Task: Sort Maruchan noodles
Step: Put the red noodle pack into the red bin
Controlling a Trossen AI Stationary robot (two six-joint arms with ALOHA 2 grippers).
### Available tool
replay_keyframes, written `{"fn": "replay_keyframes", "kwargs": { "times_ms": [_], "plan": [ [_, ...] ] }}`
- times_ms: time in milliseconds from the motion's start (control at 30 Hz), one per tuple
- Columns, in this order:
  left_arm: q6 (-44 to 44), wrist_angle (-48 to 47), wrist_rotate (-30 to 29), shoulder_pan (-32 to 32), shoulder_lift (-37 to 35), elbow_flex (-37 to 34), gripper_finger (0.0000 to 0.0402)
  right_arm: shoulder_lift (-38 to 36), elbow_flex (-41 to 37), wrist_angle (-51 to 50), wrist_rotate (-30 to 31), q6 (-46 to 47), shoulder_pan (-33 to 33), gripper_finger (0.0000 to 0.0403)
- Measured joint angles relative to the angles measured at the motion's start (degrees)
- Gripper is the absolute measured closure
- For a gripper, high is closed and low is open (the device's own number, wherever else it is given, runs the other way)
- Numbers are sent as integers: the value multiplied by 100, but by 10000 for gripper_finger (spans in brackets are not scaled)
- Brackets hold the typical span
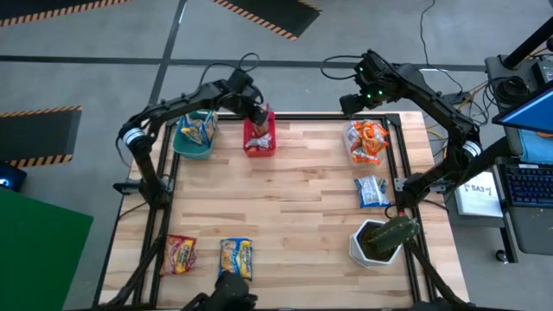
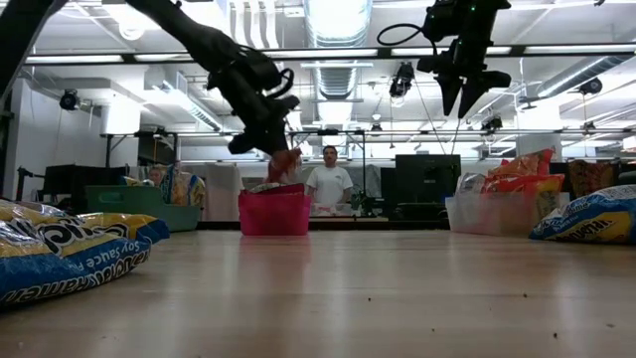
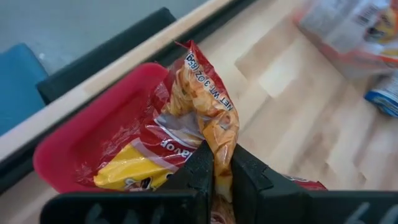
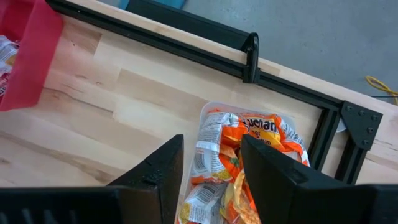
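Over the pink bin point(image 1: 258, 142) at the table's far edge, the left gripper point(image 3: 216, 177) has its fingers clamped on a red Maruchan packet point(image 3: 202, 115). The right gripper point(image 4: 211, 165) hangs with fingers apart above a clear bin point(image 4: 214, 112) of orange packets point(image 4: 239, 155) at far right.

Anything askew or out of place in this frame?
Nothing damaged or spilled. Three noodle packets lie unsorted on the table: red, yellow, blue. The left pincer holds a red packet over the pink bin.
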Motion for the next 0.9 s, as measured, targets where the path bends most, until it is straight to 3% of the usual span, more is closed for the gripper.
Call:
{"fn": "replay_keyframes", "kwargs": {
  "times_ms": [233, 533, 900],
  "plan": [
    [-131, 718, -146, 28, 186, 7, 388, 0, 0, 14, 0, 92, 0, 257],
    [-145, 958, -136, 20, 470, -9, 388, 0, 0, 35, 1, 92, 0, 257],
    [-616, 1290, 235, 9, 925, -13, 372, 0, 0, 102, 2, 90, 0, 257]
  ]
}}
